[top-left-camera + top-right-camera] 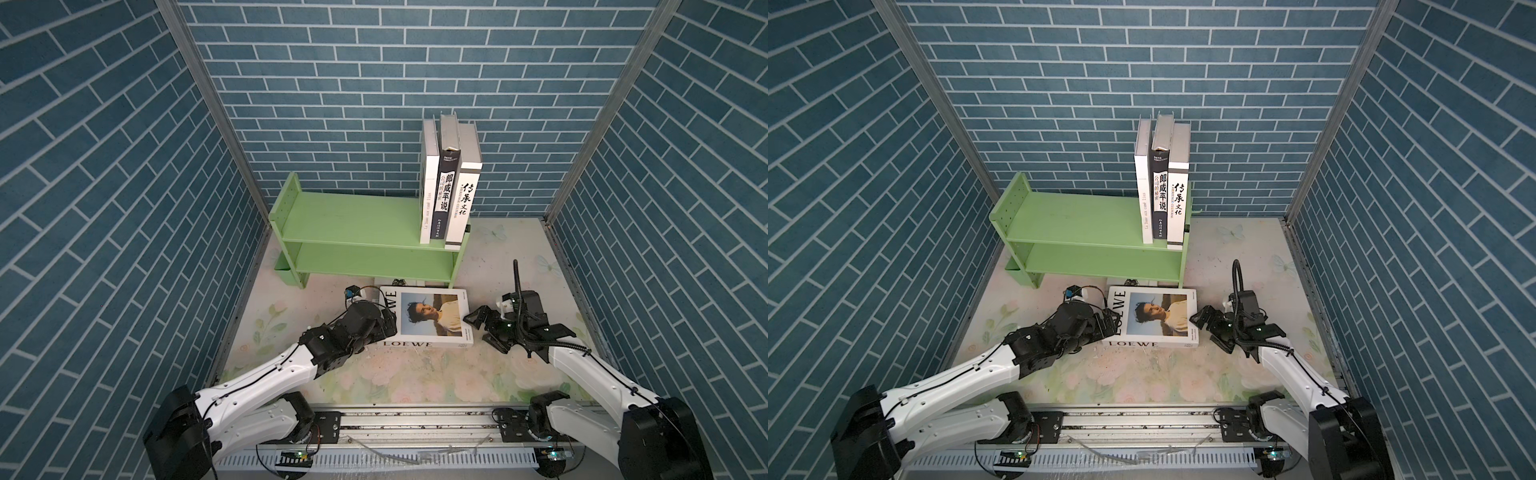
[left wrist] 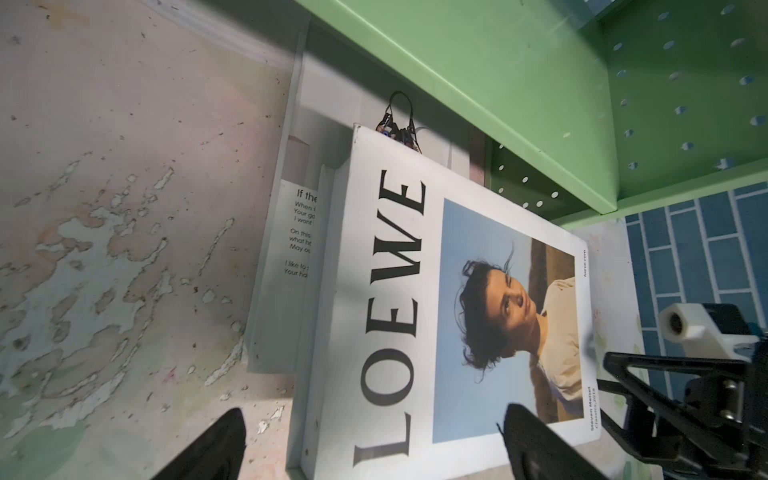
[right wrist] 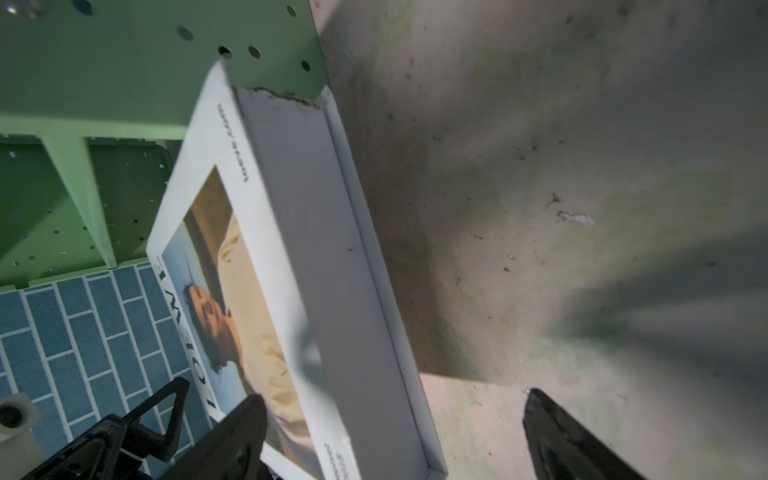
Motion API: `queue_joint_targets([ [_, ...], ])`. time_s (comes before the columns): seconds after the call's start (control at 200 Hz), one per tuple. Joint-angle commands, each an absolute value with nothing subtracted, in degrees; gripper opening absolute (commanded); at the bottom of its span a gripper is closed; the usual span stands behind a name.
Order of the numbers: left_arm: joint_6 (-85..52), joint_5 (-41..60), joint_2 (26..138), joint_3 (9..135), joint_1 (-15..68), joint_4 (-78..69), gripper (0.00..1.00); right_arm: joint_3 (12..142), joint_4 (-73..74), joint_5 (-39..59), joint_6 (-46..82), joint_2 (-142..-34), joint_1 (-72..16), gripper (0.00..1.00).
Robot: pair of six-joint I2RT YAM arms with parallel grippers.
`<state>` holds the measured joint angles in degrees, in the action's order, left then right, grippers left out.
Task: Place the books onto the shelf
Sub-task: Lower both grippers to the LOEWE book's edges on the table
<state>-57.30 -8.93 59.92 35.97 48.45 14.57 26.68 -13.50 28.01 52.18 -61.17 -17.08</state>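
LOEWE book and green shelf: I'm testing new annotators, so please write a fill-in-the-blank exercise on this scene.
1. ____ books stand upright on top of the green shelf.
2. The LOEWE book lies ____, not upright, on the table before the shelf.
3. The left gripper and right gripper flank it, both ____.
Missing words: three; flat; open.
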Motion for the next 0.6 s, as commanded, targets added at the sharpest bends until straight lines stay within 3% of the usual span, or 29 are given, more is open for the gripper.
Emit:
queue_joint_targets([
  [0.0, -59.2, -7.4, 62.8, 34.3, 48.7, 8.2, 0.99, 25.6, -8.9, 30.0, 51.8, -63.2, -16.9, 0.96],
  [0.325, -59.9, -5.7, 67.8, 35.2, 48.8, 2.0, 0.98, 22.8, 4.1, 37.6, 54.8, -73.7, -16.9, 0.94],
  [0.595, -61.6, -4.3, 69.2, 34.9, 48.8, 0.0, 0.97, 17.4, 28.9, 47.9, 68.1, -77.2, -16.9, 0.84],
])
